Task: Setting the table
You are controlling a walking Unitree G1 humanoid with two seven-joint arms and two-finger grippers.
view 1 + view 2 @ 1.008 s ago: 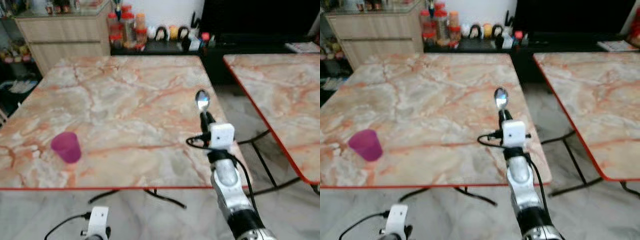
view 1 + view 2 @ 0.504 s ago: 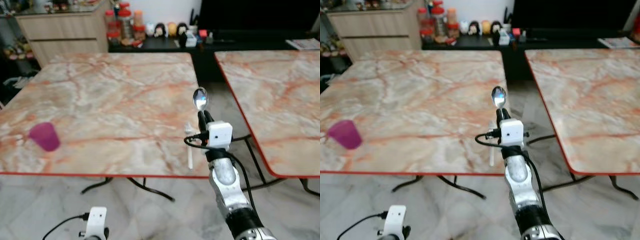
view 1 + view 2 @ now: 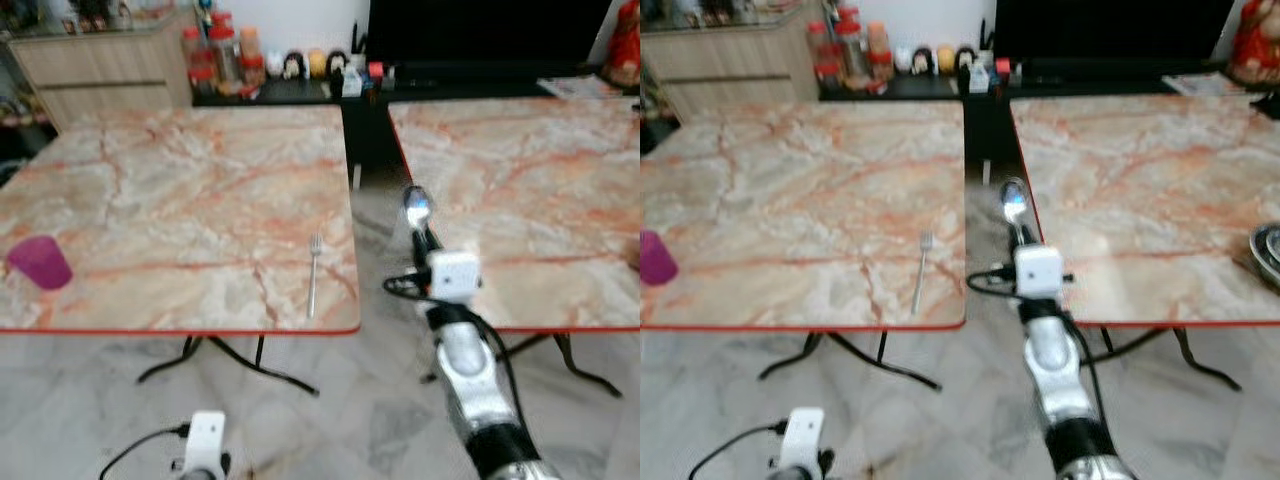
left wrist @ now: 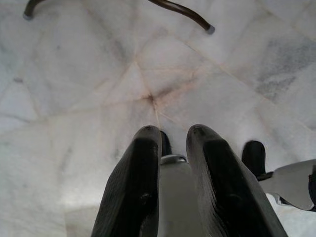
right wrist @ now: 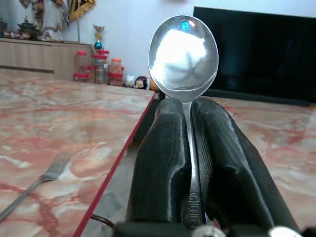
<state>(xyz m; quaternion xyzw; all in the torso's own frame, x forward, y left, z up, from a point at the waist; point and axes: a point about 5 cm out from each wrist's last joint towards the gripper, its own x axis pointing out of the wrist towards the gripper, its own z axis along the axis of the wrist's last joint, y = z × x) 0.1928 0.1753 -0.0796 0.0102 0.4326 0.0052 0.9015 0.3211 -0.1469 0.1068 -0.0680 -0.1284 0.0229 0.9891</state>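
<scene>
The gap [image 3: 372, 190] between the two marble tables runs toward twelve o'clock, and the right gripper [image 3: 421, 235], clamped on a spoon [image 3: 415, 206], stands in it. On the left table [image 3: 180, 190], a fork [image 3: 313, 275] lies near the edge at eleven o'clock and a purple cup [image 3: 38, 262] at nine. The right table [image 3: 520, 180] is bare up to a dark bowl [image 3: 1270, 252] at three o'clock.

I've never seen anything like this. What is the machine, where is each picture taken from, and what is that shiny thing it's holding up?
It is a walking household robot. Two pictures come from cameras in its head, looking down at two marble tables. The other two come from cameras on its wrists. The right gripper, two black fingers, is shut on a spoon, bowl upward, over the gap between the tables. On the left table lie a fork near the front edge and a purple cup. The left gripper hangs idle over the floor, holding nothing.
</scene>
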